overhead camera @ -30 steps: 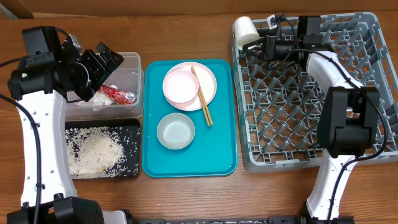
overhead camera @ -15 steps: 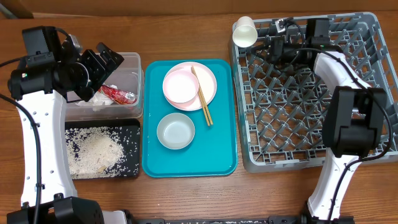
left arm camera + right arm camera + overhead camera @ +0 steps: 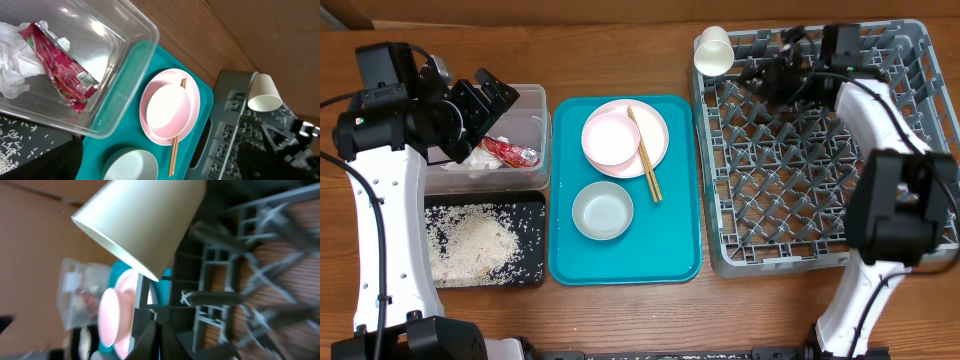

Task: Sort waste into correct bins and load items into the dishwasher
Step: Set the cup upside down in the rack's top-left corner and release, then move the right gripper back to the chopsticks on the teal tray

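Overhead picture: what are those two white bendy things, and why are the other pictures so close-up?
Those are two robot arms, each ending in a two-finger gripper. One camera looks down from above; the close-ups come from a camera on each wrist. The left gripper is open over a clear plastic tub holding a crumpled white napkin and a red-and-white wrapper. A black tray holds rice grains. The teal tray carries a pink plate under a small pink bowl, a pale bowl and wooden chopsticks. The right gripper is shut, holding nothing, near a small white cup in the grey dish rack's corner.
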### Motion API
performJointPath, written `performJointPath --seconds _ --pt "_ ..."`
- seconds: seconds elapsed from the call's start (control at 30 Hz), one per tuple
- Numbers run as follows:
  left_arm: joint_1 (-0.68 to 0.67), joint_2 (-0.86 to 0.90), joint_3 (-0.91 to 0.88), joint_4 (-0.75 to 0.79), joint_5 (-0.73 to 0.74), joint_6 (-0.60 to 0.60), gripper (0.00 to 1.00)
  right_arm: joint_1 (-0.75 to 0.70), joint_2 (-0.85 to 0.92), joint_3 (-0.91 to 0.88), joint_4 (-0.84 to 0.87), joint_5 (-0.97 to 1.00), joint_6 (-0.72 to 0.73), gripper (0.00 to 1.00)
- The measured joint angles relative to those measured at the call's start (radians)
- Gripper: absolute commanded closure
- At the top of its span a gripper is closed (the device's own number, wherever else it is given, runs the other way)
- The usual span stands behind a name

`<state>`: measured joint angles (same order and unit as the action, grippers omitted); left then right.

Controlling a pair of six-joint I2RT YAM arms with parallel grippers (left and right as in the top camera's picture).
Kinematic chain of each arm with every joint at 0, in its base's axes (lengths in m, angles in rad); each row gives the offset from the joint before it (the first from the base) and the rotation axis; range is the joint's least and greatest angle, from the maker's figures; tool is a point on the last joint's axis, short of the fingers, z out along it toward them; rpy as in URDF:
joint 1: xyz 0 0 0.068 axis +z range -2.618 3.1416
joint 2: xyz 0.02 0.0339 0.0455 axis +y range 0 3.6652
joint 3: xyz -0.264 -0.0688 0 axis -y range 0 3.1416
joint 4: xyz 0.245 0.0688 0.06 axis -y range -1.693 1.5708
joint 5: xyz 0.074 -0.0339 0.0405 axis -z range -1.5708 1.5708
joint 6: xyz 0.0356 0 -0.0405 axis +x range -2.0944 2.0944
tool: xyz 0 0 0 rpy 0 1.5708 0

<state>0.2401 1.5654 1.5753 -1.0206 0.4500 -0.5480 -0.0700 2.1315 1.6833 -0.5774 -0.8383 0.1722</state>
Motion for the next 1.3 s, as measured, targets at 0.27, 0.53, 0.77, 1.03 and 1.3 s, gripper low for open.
performJointPath --seconds 0.27,0.53,0.77,1.03,1.3 --pt "0.0 0.0 0.0 0.0 0.0 0.0 0.0 0.203 -0.226 0.122 -0.059 0.478 -0.017 0.55" --pt "0.0 0.0 0.0 0.0 0.0 0.0 0.0 0.472 -0.208 0.153 0.161 0.796 -0.2 0.92" --pt "0.0 0.0 0.0 0.0 0.0 0.0 0.0 0.43 -0.066 0.153 0.29 0.876 -0.235 0.96" --pt "0.0 0.0 0.0 0.0 0.0 0.0 0.0 0.377 0.006 0.153 0.315 0.899 -0.245 0.96" --pt "0.0 0.0 0.0 0.0 0.0 0.0 0.0 0.352 0.007 0.153 0.209 0.899 -0.245 0.96"
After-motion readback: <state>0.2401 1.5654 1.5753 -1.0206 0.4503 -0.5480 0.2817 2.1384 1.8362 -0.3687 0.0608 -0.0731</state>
